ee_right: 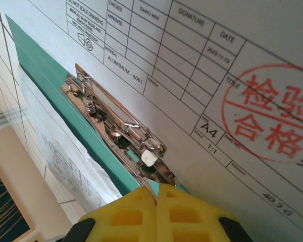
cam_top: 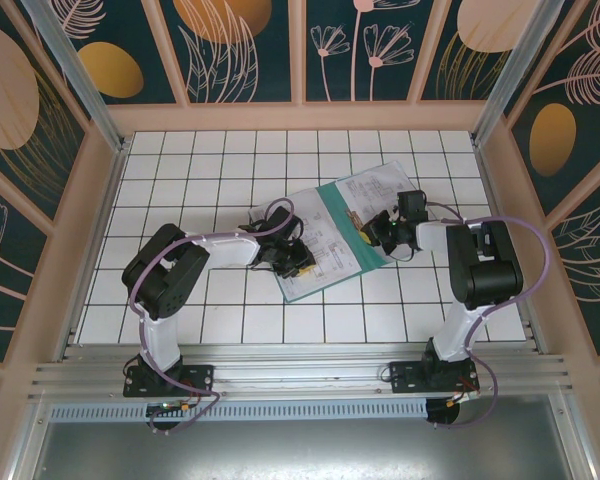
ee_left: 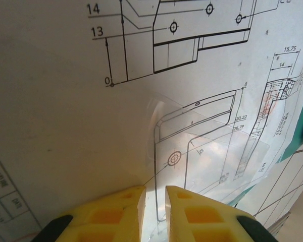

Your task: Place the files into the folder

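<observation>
Legibly on files [ee_right: 192,75] — "A4", "SIGNATURE"

White gridded tabletop [cam_top: 180,180], floral teal wall panels [cam_top: 240,60], aluminium rail [cam_top: 300,375]

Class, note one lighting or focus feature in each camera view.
Top external: even light, only faint shadows on the tiled table. Left wrist: pale sheen on the drawing sheet near the yellow fingers. Right wrist: bright glints on the metal clip; red stamp sharp.
</observation>
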